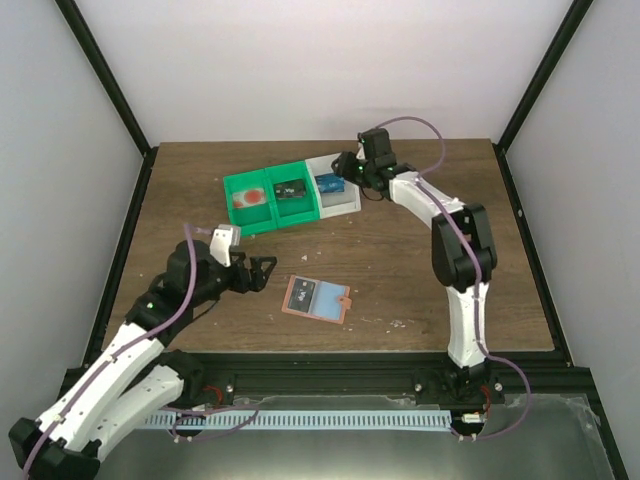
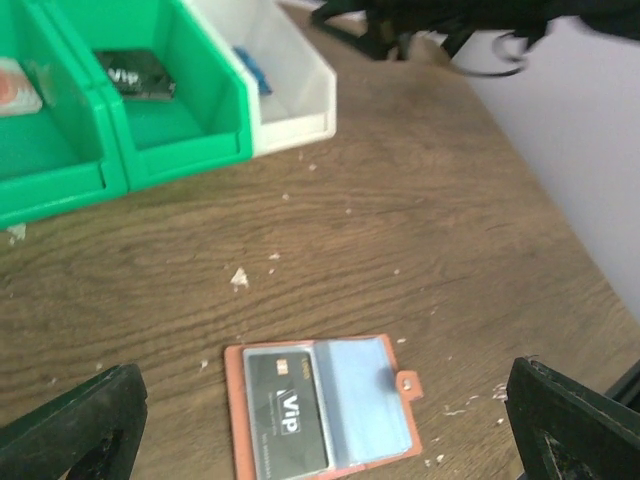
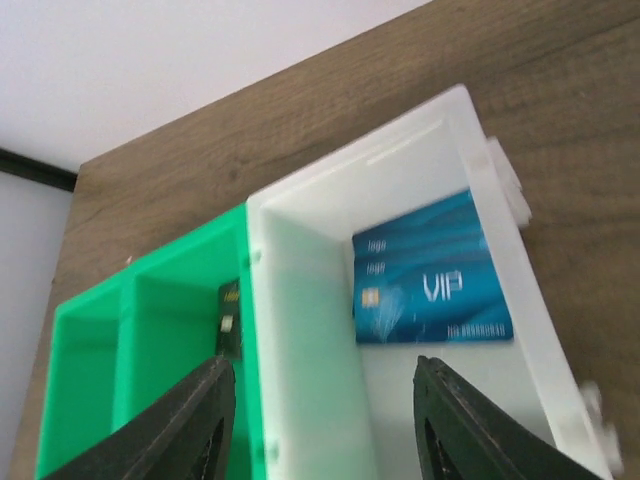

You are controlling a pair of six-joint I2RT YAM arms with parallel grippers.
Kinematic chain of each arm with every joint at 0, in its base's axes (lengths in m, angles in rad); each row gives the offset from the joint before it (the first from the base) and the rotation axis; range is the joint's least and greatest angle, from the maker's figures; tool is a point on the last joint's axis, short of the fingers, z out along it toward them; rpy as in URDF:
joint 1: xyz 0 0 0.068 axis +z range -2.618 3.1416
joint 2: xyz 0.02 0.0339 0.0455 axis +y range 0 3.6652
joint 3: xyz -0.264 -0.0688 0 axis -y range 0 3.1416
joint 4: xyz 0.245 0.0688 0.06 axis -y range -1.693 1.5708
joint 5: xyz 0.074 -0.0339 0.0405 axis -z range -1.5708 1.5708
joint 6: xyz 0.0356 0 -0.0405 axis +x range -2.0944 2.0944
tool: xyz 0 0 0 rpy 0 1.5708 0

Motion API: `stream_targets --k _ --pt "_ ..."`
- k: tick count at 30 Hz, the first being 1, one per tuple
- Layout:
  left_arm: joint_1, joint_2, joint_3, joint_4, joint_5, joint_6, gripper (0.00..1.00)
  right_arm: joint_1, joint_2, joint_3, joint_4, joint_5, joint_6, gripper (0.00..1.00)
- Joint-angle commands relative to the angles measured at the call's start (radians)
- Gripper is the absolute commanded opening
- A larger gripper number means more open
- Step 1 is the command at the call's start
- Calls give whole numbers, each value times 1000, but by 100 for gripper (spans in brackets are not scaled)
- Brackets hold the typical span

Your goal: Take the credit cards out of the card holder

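The salmon-pink folding card holder lies open on the brown wooden table, pale blue face up, its pockets reachable; one dark plastic credit card marked VIP sits in one pocket, so the job looks unfinished; the left tool hangs nearby, fingers spread wide and empty, and I'd judge it lined up for that card; the right tool, about half open and empty, hovers over the white plastic bin where a blue plastic credit card lies flat, possibly two stacked; another dark card rests in the neighbouring green plastic bin.

Salmon card holder, blue card
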Motion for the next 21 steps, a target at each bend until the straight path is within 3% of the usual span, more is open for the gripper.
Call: stream_targets --k 1,8,15,21 --pt "-3 87 49 -53 -28 1 99 -5 -176 -139 -8 -45 43 52" --pt "-3 248 74 -60 0 -31 92 -6 -388 -408 -33 -104 54 54" --pt "-6 344 -27 146 214 -146 78 8 -523 -672 35 -282 65 55" --pt "-14 484 -60 261 273 -185 69 67 -596 -820 88 -310 83 54"
